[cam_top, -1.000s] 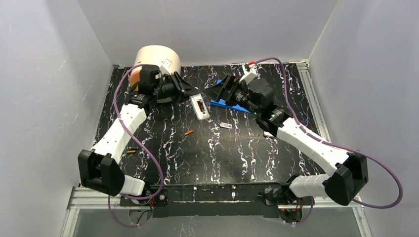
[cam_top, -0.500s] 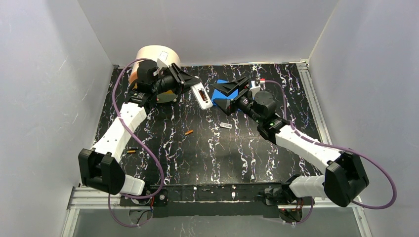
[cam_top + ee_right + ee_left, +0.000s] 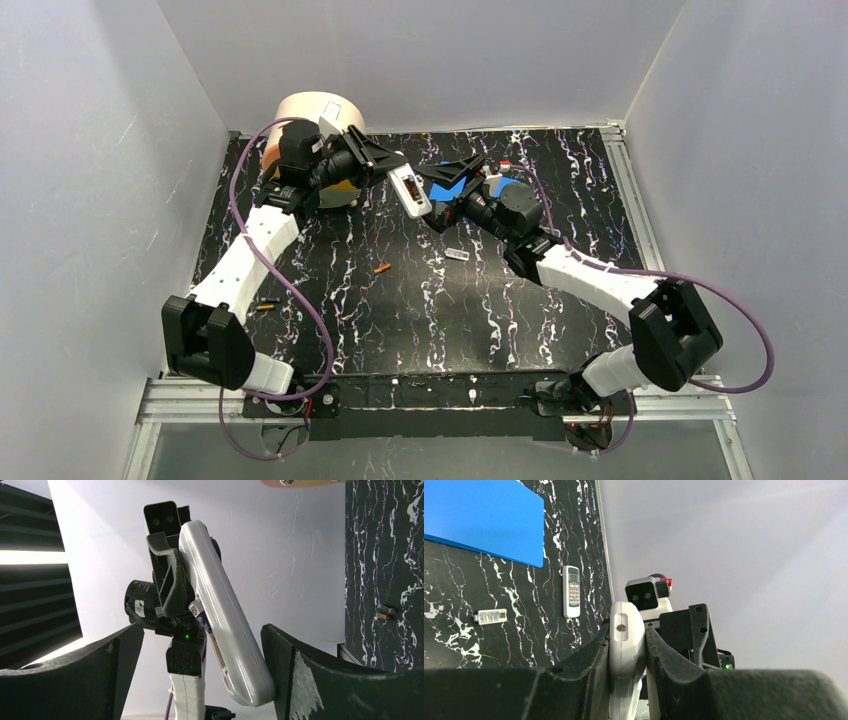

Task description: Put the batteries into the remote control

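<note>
My left gripper (image 3: 393,176) is shut on a white remote control (image 3: 411,193) and holds it in the air over the back of the table. In the left wrist view the remote control (image 3: 626,636) is pinched edge-on between both fingers. My right gripper (image 3: 437,192) stands open facing it, and the free end of the remote control (image 3: 227,625) lies between its jaws, close against the right finger (image 3: 300,672). One orange battery (image 3: 382,268) lies mid-table. Two batteries (image 3: 265,306) lie near the left edge, also in the right wrist view (image 3: 384,613).
A tan round container (image 3: 312,106) stands at the back left behind my left arm. A blue flat board (image 3: 484,522) lies at the back. A small grey cover piece (image 3: 457,254) lies mid-table. Another white remote (image 3: 571,584) lies on the table.
My right arm turned its gripper near the held remote control, and its open jaws now flank the remote's free end. My left gripper raised the remote slightly and kept its grip.
</note>
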Robot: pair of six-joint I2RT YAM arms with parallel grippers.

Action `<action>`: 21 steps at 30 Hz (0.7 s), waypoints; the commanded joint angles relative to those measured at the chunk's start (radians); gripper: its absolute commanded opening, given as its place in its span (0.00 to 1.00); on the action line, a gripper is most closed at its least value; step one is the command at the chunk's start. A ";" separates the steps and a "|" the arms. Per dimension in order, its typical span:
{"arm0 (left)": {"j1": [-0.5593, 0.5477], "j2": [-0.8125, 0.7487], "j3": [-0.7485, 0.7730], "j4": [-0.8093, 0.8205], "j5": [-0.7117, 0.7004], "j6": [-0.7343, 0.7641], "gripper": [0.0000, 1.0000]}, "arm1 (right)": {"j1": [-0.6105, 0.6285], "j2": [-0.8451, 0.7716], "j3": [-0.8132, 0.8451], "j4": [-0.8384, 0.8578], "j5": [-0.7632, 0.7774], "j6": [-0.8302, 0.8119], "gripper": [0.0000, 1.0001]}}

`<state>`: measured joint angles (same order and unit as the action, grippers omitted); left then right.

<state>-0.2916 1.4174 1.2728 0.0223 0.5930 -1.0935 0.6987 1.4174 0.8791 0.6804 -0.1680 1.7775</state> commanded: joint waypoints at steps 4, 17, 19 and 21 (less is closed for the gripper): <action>-0.004 -0.006 0.030 0.029 0.056 0.026 0.00 | 0.006 0.034 0.051 0.121 -0.040 0.045 0.84; -0.005 -0.005 0.028 0.013 0.140 0.101 0.00 | 0.007 0.097 0.044 0.227 -0.056 0.133 0.78; -0.005 -0.005 0.027 0.016 0.131 0.098 0.00 | 0.007 0.106 0.046 0.242 -0.067 0.137 0.71; -0.005 -0.001 0.028 0.025 0.129 0.091 0.00 | 0.007 0.111 0.046 0.252 -0.076 0.137 0.64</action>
<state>-0.2909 1.4197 1.2728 0.0475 0.6819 -1.0275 0.7025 1.5253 0.8875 0.8127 -0.2317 1.8843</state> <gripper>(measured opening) 0.230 0.690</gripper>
